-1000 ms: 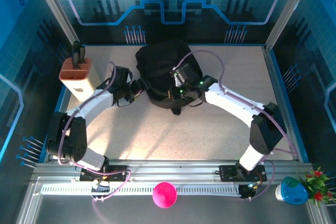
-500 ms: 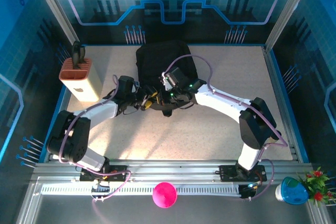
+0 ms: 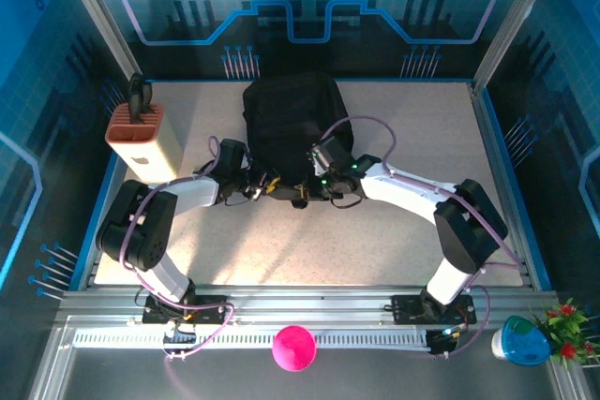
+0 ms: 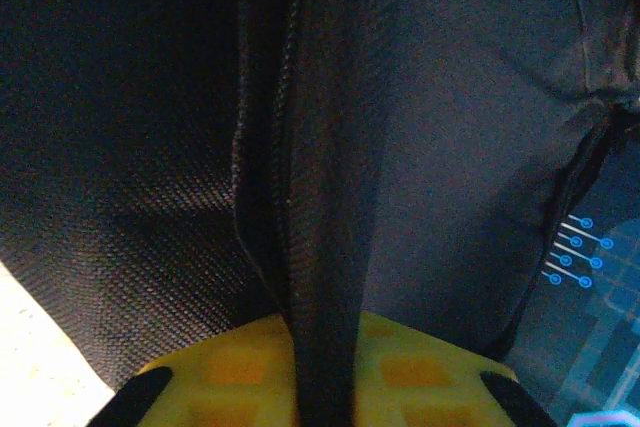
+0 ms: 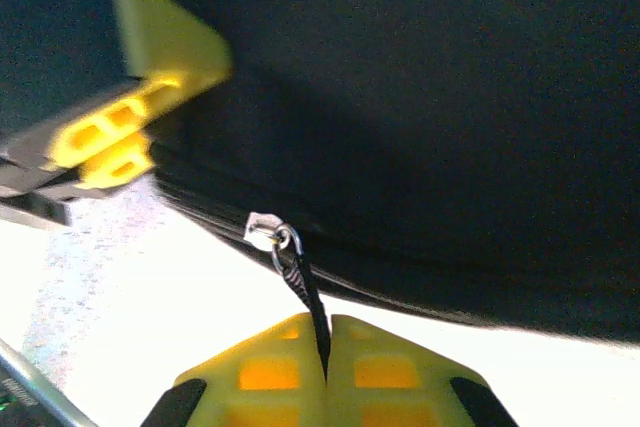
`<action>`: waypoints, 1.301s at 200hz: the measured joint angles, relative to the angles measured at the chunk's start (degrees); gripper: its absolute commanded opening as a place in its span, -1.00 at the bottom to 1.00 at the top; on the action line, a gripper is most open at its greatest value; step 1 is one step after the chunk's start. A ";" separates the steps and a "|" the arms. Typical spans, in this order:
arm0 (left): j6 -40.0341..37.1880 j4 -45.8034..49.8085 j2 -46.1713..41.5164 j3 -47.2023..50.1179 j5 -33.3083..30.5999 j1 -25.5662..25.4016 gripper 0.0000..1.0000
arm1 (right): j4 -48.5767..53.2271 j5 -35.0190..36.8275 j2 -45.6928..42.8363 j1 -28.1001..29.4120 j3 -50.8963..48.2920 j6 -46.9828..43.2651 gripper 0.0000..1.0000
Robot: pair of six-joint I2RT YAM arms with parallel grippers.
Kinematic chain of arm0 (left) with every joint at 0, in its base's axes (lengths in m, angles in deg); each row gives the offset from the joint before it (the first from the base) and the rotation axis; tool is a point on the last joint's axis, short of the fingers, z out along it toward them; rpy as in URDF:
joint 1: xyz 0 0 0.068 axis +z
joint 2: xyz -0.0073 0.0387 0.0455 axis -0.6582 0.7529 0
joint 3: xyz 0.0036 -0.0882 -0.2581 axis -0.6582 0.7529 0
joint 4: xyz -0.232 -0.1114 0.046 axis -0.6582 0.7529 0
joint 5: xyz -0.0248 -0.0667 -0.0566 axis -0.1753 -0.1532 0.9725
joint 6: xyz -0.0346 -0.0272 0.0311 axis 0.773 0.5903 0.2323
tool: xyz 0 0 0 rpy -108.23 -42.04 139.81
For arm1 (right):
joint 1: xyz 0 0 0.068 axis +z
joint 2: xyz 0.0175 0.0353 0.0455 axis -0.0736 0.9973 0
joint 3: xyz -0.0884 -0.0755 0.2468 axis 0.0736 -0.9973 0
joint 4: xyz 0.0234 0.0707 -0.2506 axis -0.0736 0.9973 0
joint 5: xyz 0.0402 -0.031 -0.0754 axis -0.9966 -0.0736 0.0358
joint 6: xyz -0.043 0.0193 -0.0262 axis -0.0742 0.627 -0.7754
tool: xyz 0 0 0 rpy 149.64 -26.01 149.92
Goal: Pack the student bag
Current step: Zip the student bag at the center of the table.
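The black student bag (image 3: 291,124) lies at the back middle of the table. Both grippers meet at its near edge. My left gripper (image 3: 263,185) is shut on a fold of the bag's black fabric (image 4: 322,347) beside a zipper seam. My right gripper (image 3: 307,196) is shut on the black zipper pull cord (image 5: 310,302), which hangs from a silver slider (image 5: 265,230) on the bag's zipper line. The left gripper's yellow fingers (image 5: 110,142) show at the upper left of the right wrist view, against the bag (image 5: 420,97).
A tan box with an orange-brown top (image 3: 141,140) stands at the back left with a black handle sticking out. A pink cup stands at the front rail. A blue object and a small plant (image 3: 565,335) sit at the front right.
Both grippers have drawn toward the near edge of the bag. The right gripper slid from over the bag down to its front rim; the left arm folded in closer.
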 measured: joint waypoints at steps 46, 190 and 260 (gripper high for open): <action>-2.40 0.07 0.26 -0.26 0.07 -0.42 -0.84 | -0.33 3.63 -7.56 -4.74 -7.39 3.52 -1.00; -20.81 18.67 10.08 -23.02 -2.03 1.53 -0.36 | 1.64 16.65 -17.92 0.59 -7.54 -3.78 -1.00; -24.41 26.03 -1.57 -17.38 -10.54 7.50 0.38 | -2.45 9.11 -5.11 4.59 0.81 -2.86 -1.00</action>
